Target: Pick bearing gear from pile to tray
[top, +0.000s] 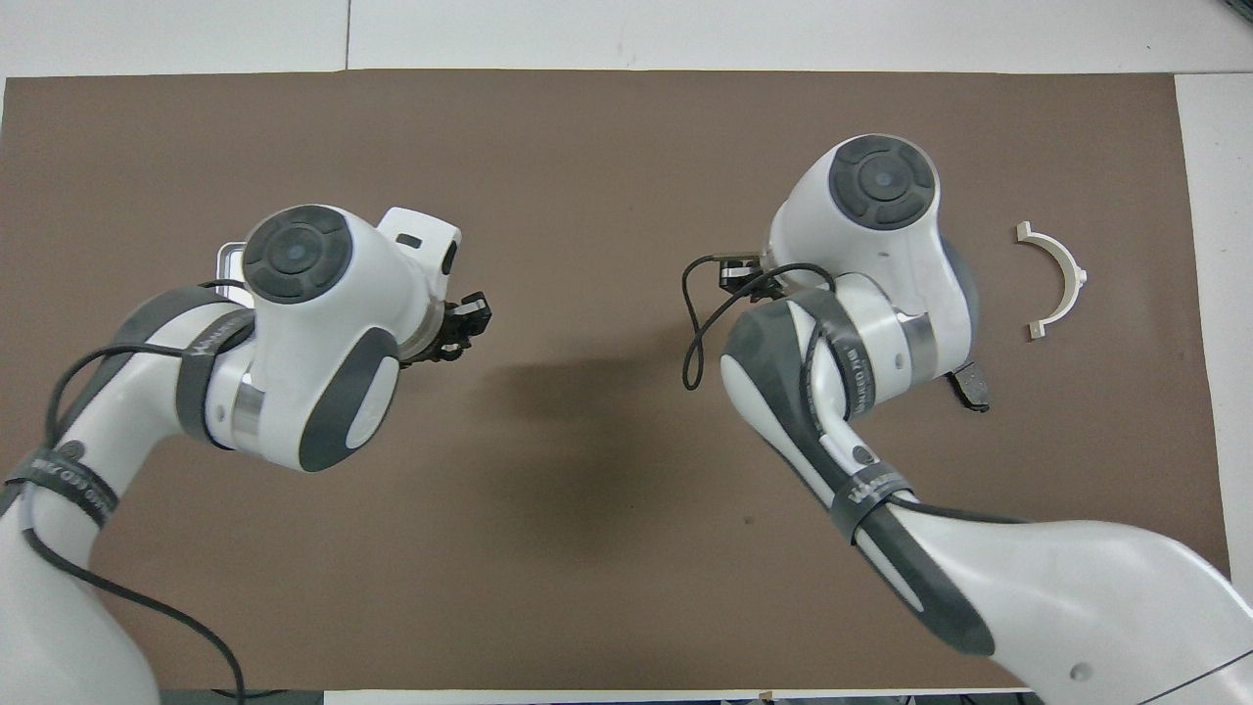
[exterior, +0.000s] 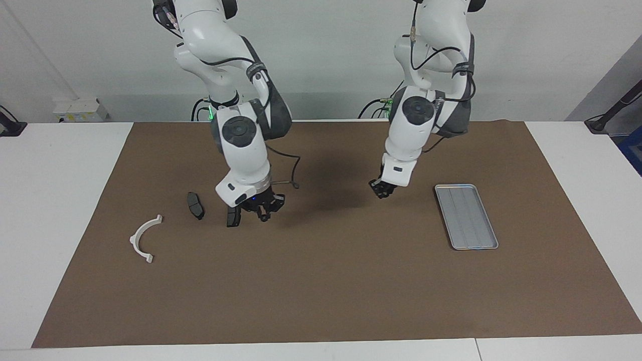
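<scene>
The pile lies toward the right arm's end of the mat: a white curved bracket (exterior: 143, 238) (top: 1053, 278) and a dark grey pad (exterior: 195, 205) (exterior: 232, 216). The overhead view shows only one pad (top: 971, 385), peeking out from under the right arm. My right gripper (exterior: 264, 214) hangs closed on a second pad. My left gripper (exterior: 382, 191) (top: 467, 321) hovers over the mat beside the tray (exterior: 466, 216), whose corner (top: 226, 258) shows from under the arm. I cannot pick out the bearing gear in either view.
A brown mat (exterior: 321, 291) covers most of the white table (exterior: 55, 165). A loose black cable (exterior: 291, 175) loops off the right wrist.
</scene>
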